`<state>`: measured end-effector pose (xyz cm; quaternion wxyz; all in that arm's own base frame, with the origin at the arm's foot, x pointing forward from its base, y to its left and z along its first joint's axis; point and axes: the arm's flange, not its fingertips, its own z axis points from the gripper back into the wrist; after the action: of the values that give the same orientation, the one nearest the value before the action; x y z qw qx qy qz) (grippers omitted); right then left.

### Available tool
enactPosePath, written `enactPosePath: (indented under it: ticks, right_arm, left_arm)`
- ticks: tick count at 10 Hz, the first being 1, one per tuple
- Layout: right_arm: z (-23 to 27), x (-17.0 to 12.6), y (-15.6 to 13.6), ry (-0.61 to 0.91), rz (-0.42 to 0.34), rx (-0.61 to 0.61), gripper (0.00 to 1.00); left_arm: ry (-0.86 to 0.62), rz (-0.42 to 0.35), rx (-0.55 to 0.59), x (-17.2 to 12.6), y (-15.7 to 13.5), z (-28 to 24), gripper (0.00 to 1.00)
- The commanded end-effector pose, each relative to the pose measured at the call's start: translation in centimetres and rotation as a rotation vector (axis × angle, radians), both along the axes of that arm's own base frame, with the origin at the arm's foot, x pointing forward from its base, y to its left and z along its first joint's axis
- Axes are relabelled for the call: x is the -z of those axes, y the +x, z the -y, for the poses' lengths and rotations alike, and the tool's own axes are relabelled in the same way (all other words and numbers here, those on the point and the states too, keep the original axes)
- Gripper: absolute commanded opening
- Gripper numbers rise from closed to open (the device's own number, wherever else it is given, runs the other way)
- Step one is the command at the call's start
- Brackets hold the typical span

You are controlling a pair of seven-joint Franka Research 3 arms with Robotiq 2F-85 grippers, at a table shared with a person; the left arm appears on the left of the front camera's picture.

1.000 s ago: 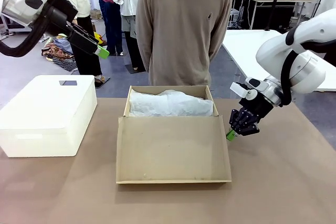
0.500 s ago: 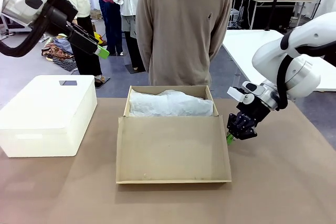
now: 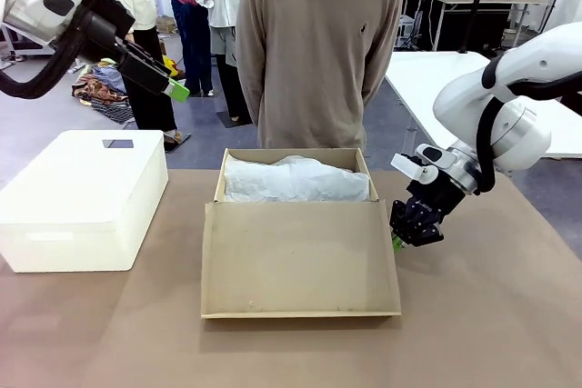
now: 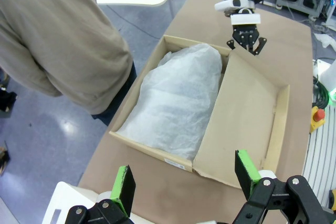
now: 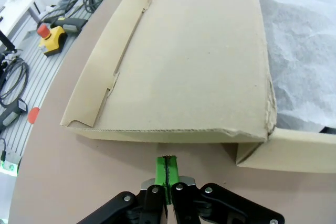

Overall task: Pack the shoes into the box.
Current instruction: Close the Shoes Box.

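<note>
Cardboard box (image 3: 221, 184), one, sits mid-table, lid (image 3: 300, 261) folded open toward me. White tissue (image 3: 296, 181) fills it; what lies beneath I cannot tell. One white bin (image 3: 82, 202) stands left. My right gripper (image 3: 396, 242), closed and empty, is just beside the lid's edge; my left gripper (image 4: 185, 178) hangs open.

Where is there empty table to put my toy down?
Bare table lies between the white bin and the box, along the near edge before the lid, and on the near right. It's crowded by the lid's right edge, where the shut right pincer sits.
</note>
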<state>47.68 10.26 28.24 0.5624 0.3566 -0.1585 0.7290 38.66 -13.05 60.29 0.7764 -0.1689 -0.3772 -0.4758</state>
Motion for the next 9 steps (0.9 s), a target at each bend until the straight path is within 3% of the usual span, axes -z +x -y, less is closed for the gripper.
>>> enactPosePath:
  ticks: [1, 9]
  right_arm:
    - [-0.2, 0.2, -0.1, 0.073, 0.019, -0.035, 0.0]
    - [-0.9, 0.2, -0.5, 0.21, -0.053, -0.124, 0.0]
  left_arm:
    - [-0.014, 0.009, 0.023, 0.4, 0.0, -0.2, 1.0]
    - [-0.014, 0.009, 0.023, 0.4, 0.0, -0.2, 1.0]
